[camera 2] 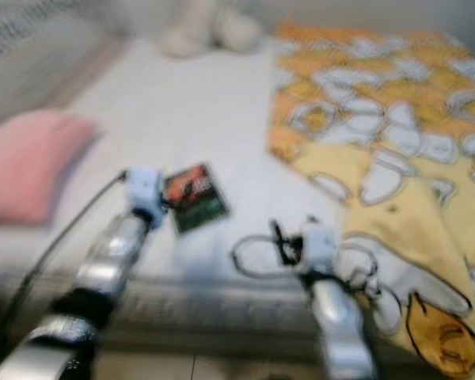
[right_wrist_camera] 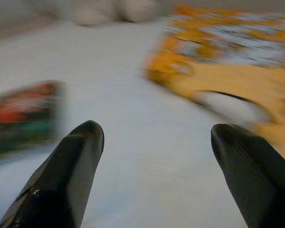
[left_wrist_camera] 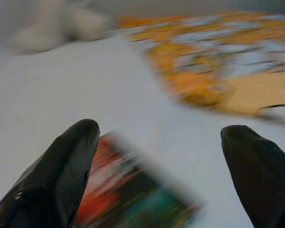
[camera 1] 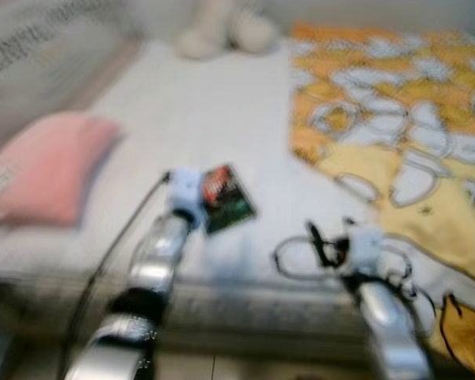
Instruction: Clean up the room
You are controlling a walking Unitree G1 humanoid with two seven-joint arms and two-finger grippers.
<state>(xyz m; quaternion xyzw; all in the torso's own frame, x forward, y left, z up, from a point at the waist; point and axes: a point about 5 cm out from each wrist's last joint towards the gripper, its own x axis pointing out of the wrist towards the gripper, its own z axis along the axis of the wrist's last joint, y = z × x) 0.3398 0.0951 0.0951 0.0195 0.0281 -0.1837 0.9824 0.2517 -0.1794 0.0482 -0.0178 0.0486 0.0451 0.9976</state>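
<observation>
All views are blurred by motion. A small flat packet (camera 1: 226,198), printed red and green, lies on the white bed sheet (camera 1: 214,111). My left gripper (left_wrist_camera: 166,166) hovers just over the packet's near end with its fingers wide apart and nothing between them; the packet (left_wrist_camera: 133,194) sits under its left finger. My right gripper (right_wrist_camera: 156,161) is open above bare sheet, with the packet (right_wrist_camera: 23,116) off to its left and the yellow-orange blanket (camera 1: 396,119) just to its right.
A pink pillow (camera 1: 47,162) lies at the bed's left side. A pale plush toy (camera 1: 222,32) rests at the far end. The patterned blanket covers the bed's right half and hangs over the front edge (camera 1: 237,305).
</observation>
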